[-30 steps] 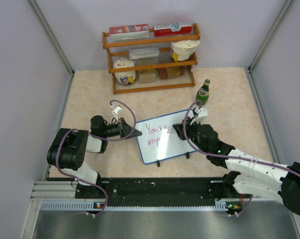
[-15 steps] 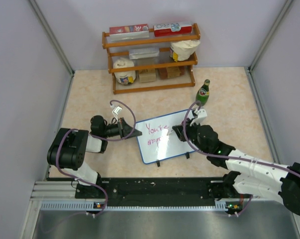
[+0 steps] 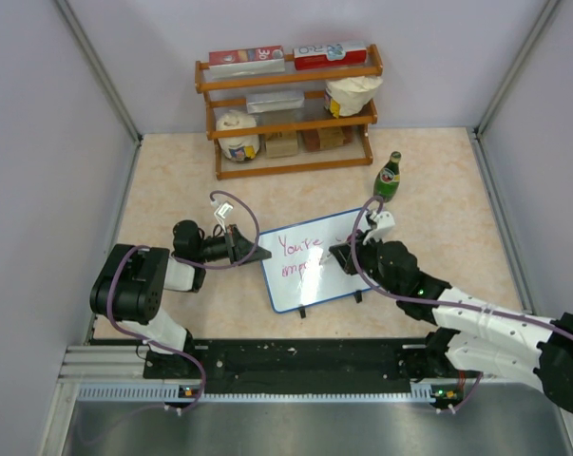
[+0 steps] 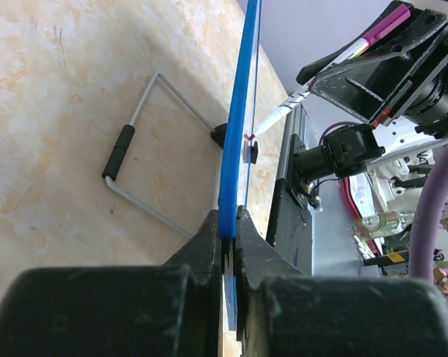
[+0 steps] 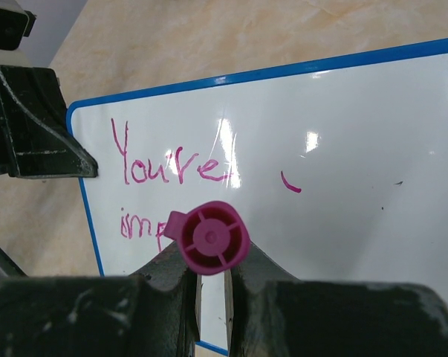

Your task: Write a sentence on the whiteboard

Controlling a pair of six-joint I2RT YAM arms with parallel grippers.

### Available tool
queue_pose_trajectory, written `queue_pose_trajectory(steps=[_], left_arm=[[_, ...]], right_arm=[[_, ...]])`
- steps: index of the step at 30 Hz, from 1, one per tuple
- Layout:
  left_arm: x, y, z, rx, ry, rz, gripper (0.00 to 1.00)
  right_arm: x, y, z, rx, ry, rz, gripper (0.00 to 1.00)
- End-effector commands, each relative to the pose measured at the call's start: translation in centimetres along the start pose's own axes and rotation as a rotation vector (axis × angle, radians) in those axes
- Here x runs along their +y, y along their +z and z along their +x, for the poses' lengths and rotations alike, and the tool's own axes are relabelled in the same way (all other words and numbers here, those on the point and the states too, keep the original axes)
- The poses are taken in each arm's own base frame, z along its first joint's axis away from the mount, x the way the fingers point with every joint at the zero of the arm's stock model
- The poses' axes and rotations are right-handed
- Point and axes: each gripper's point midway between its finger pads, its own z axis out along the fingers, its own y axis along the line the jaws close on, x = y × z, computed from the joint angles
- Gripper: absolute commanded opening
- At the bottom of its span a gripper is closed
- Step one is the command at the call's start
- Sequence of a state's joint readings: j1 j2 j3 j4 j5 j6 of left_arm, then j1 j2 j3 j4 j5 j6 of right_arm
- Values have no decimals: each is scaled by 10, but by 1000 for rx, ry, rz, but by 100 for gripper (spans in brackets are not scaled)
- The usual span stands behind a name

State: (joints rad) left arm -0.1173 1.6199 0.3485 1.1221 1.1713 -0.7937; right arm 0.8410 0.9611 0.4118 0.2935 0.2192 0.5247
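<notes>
The whiteboard point(image 3: 315, 271) with its blue frame stands propped at the table's middle, with "You're" and "imp" on it in pink. My left gripper point(image 3: 258, 256) is shut on the board's left edge. In the left wrist view the blue frame point(image 4: 241, 111) runs straight up from between the fingertips of that gripper point(image 4: 229, 223). My right gripper point(image 3: 344, 256) is shut on a pink marker point(image 5: 209, 238), whose cap end faces the right wrist camera. The marker point(image 4: 342, 63) points at the board's writing face below the first line. A short pink stroke point(image 5: 290, 183) lies to the right of "You're".
A wooden shelf point(image 3: 288, 109) with boxes and containers stands at the back. A green bottle point(image 3: 389, 178) stands just behind the board's right corner, close to the right wrist. The board's wire stand point(image 4: 145, 141) rests on the table behind it. Walls close in left and right.
The right gripper with the marker has shifted slightly toward the near edge over the board. The left gripper and the board have not moved.
</notes>
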Motion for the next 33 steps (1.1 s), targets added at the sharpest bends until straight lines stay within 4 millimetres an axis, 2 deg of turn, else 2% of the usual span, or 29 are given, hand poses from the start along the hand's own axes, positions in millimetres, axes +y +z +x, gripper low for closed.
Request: queue_pose_trajectory(steps=[1,5,11,19,33], left_arm=[[11,-1,-12,-58,79,-40,0],[11,-1,-12,-58,79,-40,0],[11,-1,-12,-59,77,-41,0],[11,-1,-12,-58,79,-40,0],[11,-1,-12,-58,77,-40,0]], right_arm=[[-2,-3,-3,-3,-14,2,0],[-6,-5,-3,-7,-15,17,0],[-6,-8,-16,-44,-12,32,0],[8,-18,-49,-119,-3,4,0],[0,-8,-49,-120,-8,42,0]])
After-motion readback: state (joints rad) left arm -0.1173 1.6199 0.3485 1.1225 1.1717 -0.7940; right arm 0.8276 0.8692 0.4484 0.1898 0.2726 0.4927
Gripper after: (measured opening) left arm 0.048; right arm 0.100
